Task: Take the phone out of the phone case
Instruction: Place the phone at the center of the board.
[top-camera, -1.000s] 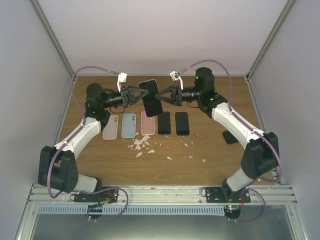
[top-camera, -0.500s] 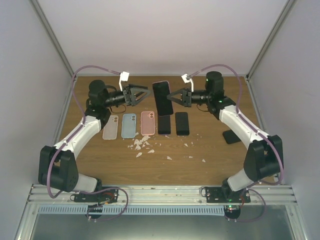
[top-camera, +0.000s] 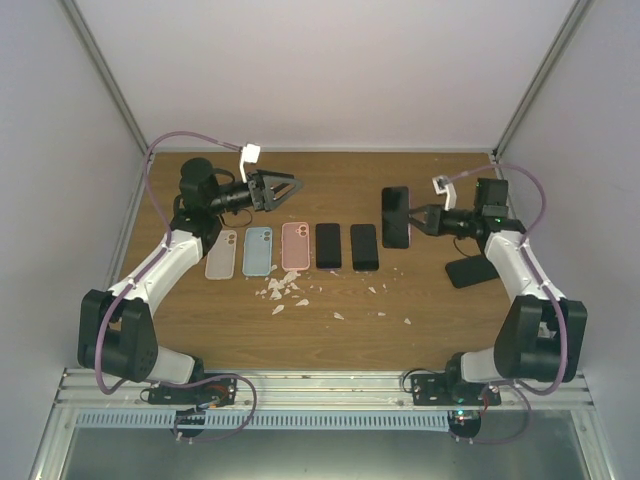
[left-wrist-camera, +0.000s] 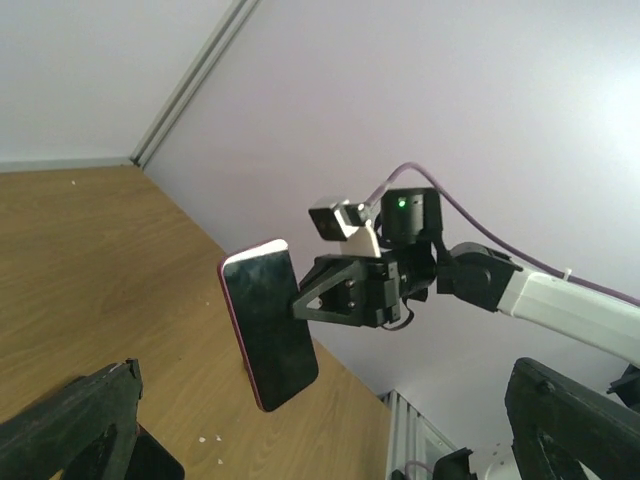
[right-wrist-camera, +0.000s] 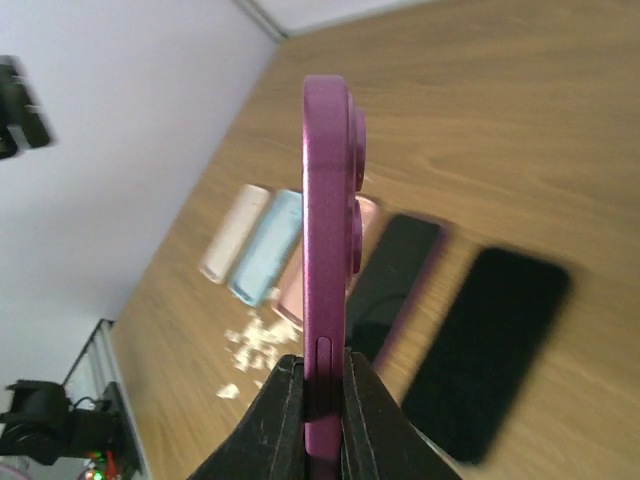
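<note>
Hanging in the air over the right side of the tabletop (top-camera: 430, 310), the phone (top-camera: 395, 216) stood well apart from the pink case (top-camera: 295, 245), which lay in the row and seemed empty, though the overhead view was too small to be sure; the right end effector (top-camera: 412, 217) pinched the phone across its front and back at one long edge. By my judgement the separating was done and the step in hand was setting the phone down; doing it well called for turning it flat, lowering it onto the bare wood just right of the two black phones (top-camera: 328, 245), keeping the pinch until it rested there, and steering clear of the dark object (top-camera: 462, 272) near the right arm. The blue case (top-camera: 259, 250), the pale case (top-camera: 221, 254) and the white crumbs (top-camera: 285, 290) lay well apart from that spot; the left end effector (top-camera: 290, 192) hovered above the left part of the tabletop, spread wide and holding nothing. The right wrist view alone showed the magenta edge, the camera bumps and the tight pinch; the left wrist view best showed the dark screen with its pink rim; only the overhead view showed where the phone hung relative to the row.
</note>
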